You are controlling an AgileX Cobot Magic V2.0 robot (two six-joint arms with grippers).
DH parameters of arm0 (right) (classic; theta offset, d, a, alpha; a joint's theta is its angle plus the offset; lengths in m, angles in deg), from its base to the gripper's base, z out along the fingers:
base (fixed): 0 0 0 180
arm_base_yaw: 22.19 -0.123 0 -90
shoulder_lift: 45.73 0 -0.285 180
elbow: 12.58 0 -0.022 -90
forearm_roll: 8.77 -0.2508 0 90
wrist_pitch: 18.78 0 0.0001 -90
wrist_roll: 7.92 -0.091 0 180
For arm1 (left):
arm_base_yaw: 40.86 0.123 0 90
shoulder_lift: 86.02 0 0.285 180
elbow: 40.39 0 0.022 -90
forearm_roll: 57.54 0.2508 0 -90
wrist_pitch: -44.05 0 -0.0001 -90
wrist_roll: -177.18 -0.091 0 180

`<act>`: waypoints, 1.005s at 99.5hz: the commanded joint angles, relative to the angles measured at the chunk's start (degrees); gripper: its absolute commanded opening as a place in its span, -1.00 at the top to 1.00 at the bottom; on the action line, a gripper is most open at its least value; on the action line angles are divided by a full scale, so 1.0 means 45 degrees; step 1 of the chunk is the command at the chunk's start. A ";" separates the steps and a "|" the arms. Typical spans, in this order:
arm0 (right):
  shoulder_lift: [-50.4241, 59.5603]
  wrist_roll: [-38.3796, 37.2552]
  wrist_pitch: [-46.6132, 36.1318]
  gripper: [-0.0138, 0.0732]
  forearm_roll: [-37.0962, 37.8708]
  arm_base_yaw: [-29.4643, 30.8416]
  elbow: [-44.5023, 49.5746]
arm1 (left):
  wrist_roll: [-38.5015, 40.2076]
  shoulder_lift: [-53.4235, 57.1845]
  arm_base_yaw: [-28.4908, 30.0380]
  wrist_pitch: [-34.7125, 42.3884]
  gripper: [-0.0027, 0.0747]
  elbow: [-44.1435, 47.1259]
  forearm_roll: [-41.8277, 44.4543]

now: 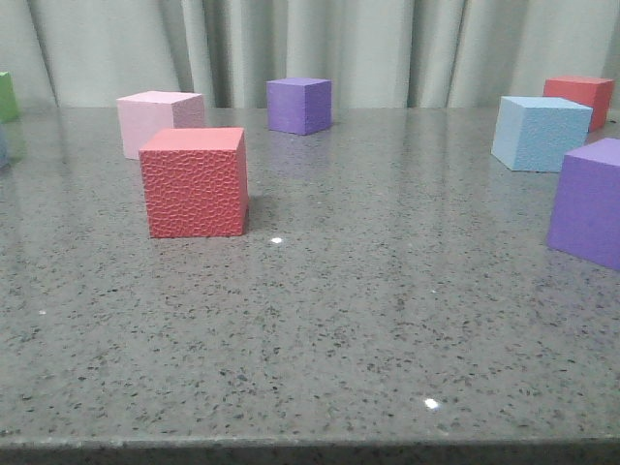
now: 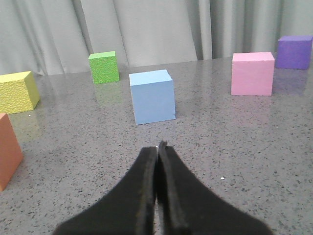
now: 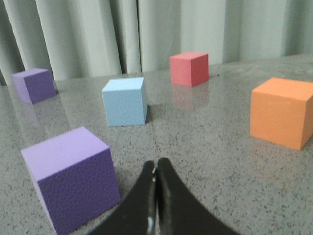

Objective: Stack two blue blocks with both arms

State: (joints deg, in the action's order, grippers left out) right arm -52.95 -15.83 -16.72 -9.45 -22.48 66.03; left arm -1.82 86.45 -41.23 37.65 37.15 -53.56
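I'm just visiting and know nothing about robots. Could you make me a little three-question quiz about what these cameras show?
1. True or false: the left pincer is shut and holds nothing.
2. In the front view, which cube stands nearest the camera? A) red cube B) pink cube C) pebbled blue block
3. Fill in: the smooth blue block in front of the left pincer rests on the ____.

Key: 1 true; 2 A; 3 table.

A speckled grey desk (image 1: 320, 320) carries foam cubes before a pale curtain (image 1: 387, 48). Ahead of the left hand (image 2: 158, 147) stand a green cube (image 2: 103, 67), a yellow cube (image 2: 17, 91), an orange cube (image 2: 7, 149) and a pink cube (image 2: 252, 73). Beside the right hand (image 3: 156, 169) sits a purple cube (image 3: 73, 178); farther off, an orange cube (image 3: 281, 112) and a red cube (image 3: 190, 68).
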 commanded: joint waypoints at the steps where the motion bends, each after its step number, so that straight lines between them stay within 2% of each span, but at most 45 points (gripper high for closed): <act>1: 0.0272 0.0023 -0.1424 0.94 0.0045 0.0093 -0.0218 | 0.0027 0.0418 0.0029 0.1330 0.98 0.0004 0.0085; 32: 0.0272 0.0023 -0.3217 0.94 0.0045 0.0093 -0.0218 | 0.0027 0.0418 0.0029 0.2422 0.98 -0.0162 0.0085; 47: 0.0195 0.0023 -0.3091 0.94 0.0033 0.0093 -0.0300 | 0.0027 0.0392 0.0029 0.2651 0.98 -0.0805 0.0140; 70: -0.0535 0.0023 -0.0458 0.94 0.0033 0.0093 -0.2082 | 0.0027 -0.0733 0.0029 0.1581 0.98 -0.3161 0.0170; 100: -0.3423 0.0023 0.3376 0.92 -0.0011 0.0093 -0.5708 | 0.0027 -0.3891 0.0029 0.0608 0.98 -0.6646 0.0107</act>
State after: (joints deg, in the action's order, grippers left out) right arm -63.34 -15.83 -2.86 -9.45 -22.48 46.24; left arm -1.82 74.05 -41.23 38.34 12.83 -52.75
